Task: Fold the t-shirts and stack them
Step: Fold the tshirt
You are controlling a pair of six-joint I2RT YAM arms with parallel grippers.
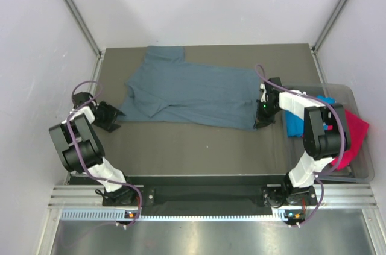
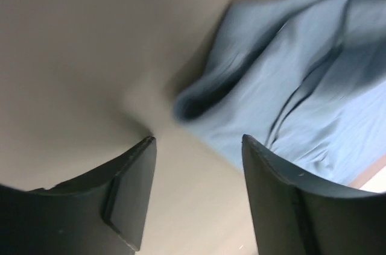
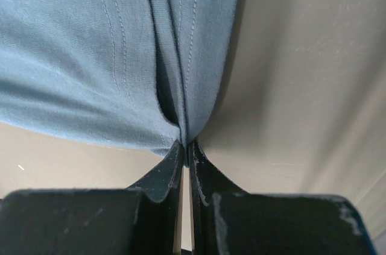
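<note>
A large slate-blue t-shirt (image 1: 193, 92) lies spread across the middle of the table, partly folded. My right gripper (image 1: 263, 121) is shut on its hem at the near right corner; in the right wrist view the cloth (image 3: 120, 56) is pinched at the fingertips (image 3: 186, 144). My left gripper (image 1: 113, 117) stands open just left of the shirt's left edge, with nothing between its fingers (image 2: 196, 140). The shirt's edge (image 2: 289, 86) lies just beyond them. A turquoise t-shirt (image 1: 295, 123) and a magenta t-shirt (image 1: 354, 134) lie in the tub at the right.
A clear plastic tub (image 1: 362, 170) sits at the table's right edge, holding the two other shirts. White walls close in the left, back and right. A metal rail (image 1: 199, 195) runs along the near edge by the arm bases.
</note>
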